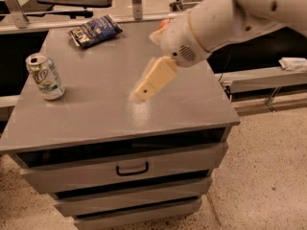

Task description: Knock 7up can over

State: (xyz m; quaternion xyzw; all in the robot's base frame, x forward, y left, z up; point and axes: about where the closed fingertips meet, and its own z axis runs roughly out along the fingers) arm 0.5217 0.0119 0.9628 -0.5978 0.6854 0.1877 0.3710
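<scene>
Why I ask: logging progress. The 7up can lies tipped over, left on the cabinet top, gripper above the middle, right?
No: the camera view shows the 7up can standing upright, left on the cabinet top, gripper above the middle.

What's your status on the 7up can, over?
Gripper over mid cabinet top. 7up can upright near left edge, apart from gripper. Blue snack bag at rear, off the line.

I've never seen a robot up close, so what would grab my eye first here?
A bulky white robot arm stretches in from the upper right, its tan gripper hanging over the middle of a grey metal drawer cabinet. A small silver-and-green 7up can stands upright near the left edge, apart from the gripper; a dark blue crinkly snack bag lies at the back.
</scene>
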